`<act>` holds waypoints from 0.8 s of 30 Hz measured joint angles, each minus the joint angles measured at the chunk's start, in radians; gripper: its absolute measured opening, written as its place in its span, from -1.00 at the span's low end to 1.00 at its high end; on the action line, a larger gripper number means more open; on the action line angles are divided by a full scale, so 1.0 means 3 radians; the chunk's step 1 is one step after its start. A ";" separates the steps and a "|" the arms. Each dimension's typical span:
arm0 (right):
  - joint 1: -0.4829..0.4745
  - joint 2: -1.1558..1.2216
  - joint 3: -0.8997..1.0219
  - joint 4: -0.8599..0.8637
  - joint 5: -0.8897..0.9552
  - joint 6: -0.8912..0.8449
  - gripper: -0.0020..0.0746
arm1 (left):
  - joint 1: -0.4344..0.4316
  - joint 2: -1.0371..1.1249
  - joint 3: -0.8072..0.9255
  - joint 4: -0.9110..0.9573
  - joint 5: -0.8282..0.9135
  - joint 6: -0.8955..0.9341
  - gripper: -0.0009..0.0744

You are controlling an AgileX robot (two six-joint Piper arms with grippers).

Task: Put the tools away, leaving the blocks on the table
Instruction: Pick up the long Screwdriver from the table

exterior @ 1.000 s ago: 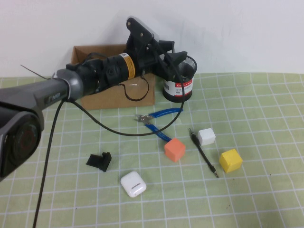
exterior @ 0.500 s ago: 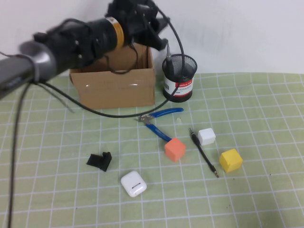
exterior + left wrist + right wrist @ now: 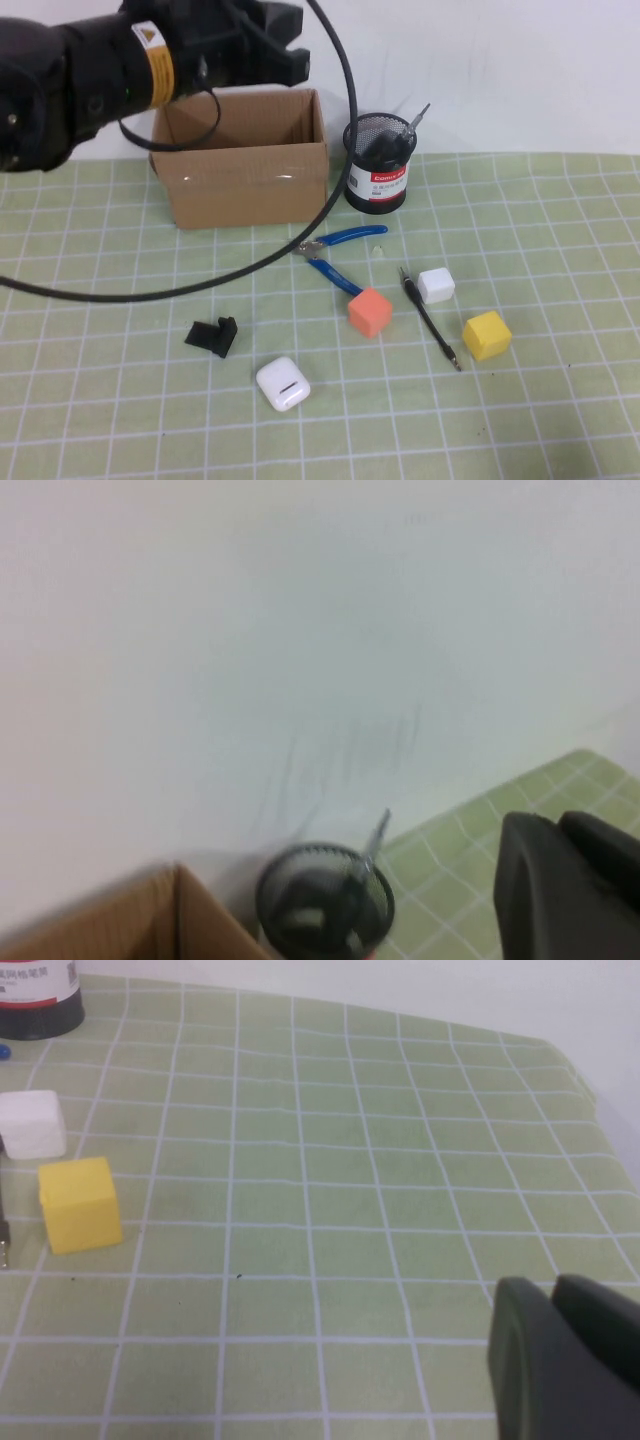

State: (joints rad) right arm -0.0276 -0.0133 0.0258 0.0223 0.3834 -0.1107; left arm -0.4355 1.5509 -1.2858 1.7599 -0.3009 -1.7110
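Across the pale green grid-marked counter (image 3: 560, 430): two tools left out, three blocks to leave alone.

At the back, an open brown cardboard box (image 3: 240, 185). Above its rear edge, raised well off the counter, the left claw (image 3: 285, 45): pinched shut, holding nothing. Beside the box, a black mesh pen cup (image 3: 380, 165) with a metal shaft poking out over the rim.

In front of the cup, blue-handled steel pliers (image 3: 335, 255), lying flat with handles spread. Probably the heaviest piece here: rigid, and slick on the bare metal. Best taken across one rubbery handle or at the pivot, where a grip should not slide. Well below and toward the robot's right of the left claw.

Further front, a thin black precision screwdriver (image 3: 430, 330), lying between the white cube (image 3: 436, 286) and the orange cube (image 3: 369, 312), tip near the yellow cube (image 3: 486, 335). Likely light, stiff and prone to roll; best pinched mid-shaft, across its length, clear of the white cube just beside it.

Right claw (image 3: 552, 1292) closed and empty, raised over bare counter, well apart from the yellow cube.
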 joint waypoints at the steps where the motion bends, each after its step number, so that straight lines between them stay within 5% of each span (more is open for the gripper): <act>1: 0.0000 0.0000 0.0000 0.0000 0.0000 0.0000 -0.97 | 0.0000 -0.0007 0.0030 0.0007 -0.0010 -0.0027 -0.98; 4: 0.0000 0.0000 0.0000 0.0000 0.0000 0.0000 -0.97 | 0.0008 -0.0007 0.0127 -0.0138 -0.0048 0.0113 -0.98; 8: 0.0000 0.0000 0.0000 0.0000 0.0000 0.0000 -0.97 | 0.0014 -0.0042 0.0302 -0.1540 0.0174 0.1503 -0.98; 15: 0.0000 0.0000 0.0000 0.0000 0.0000 0.0000 -0.97 | -0.0167 -0.0225 0.0376 -0.4188 0.2275 0.4327 -0.98; 18: 0.0000 0.0000 0.0000 0.0000 0.0000 0.0000 -0.97 | -0.0174 -0.0432 0.0510 -0.4525 0.2701 0.4722 -0.98; 24: 0.0000 0.0000 0.0000 0.0000 0.0000 0.0000 -0.97 | -0.0174 -0.1381 0.1276 -0.4929 0.2649 0.4932 -0.98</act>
State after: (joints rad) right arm -0.0276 -0.0133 0.0258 0.0223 0.3834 -0.1107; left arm -0.4878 1.1365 -0.9030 0.2812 0.4939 -0.2315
